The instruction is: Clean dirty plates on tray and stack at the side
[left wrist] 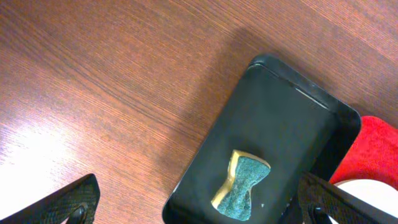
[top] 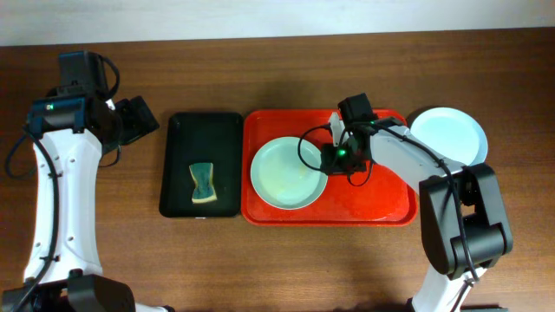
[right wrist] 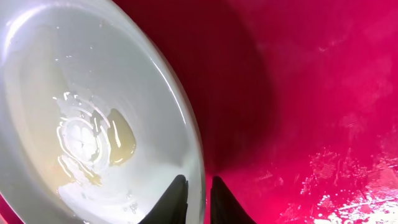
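Observation:
A pale plate (top: 282,178) lies on the left half of the red tray (top: 381,204). In the right wrist view this plate (right wrist: 56,74) is wet and carries a yellow smear (right wrist: 122,135). My right gripper (right wrist: 200,198) is part open around the plate's right rim, one finger inside the rim and one outside over the tray floor (right wrist: 311,93). The same gripper (top: 330,160) shows overhead at the plate's right edge. A second pale plate (top: 448,136) rests on the table just right of the tray. My left gripper (left wrist: 199,186) hangs open and empty left of the black tray.
A narrow black tray (top: 178,182) stands left of the red one, with a green-and-yellow sponge (top: 203,183) lying in it. The sponge (left wrist: 244,185) also appears in the left wrist view. Water droplets (right wrist: 348,186) speckle the red tray floor.

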